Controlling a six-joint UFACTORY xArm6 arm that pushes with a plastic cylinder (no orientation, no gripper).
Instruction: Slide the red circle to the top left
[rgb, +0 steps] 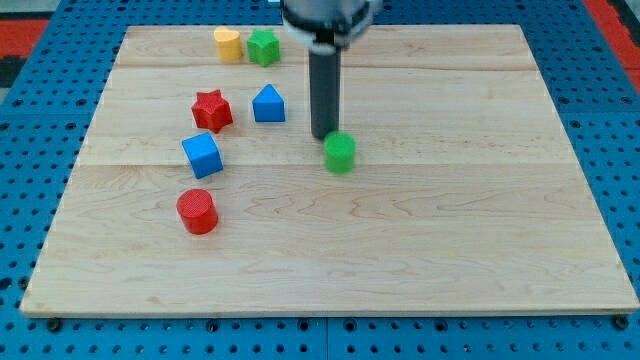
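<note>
Risk noted: the blue cube (201, 155) and red star (211, 110) lie between the red circle (197, 211) and the top left, so a straight push may be blocked. The rod is held upright; my tip (323, 137) is set just beside the green block (340, 153). No fingers are fitted. The red circle is found well to the tip's lower left.

The arm's housing (328, 18) is blurred and cut off by the view's top edge, at 12 o'clock from the rod (323, 92). My tip (323, 136), the tool's end, meets the green block (340, 153) at that block's 11 o'clock; contact cannot be confirmed. That block is a cylinder; the yellow block's shape is too soft to tell.
</note>
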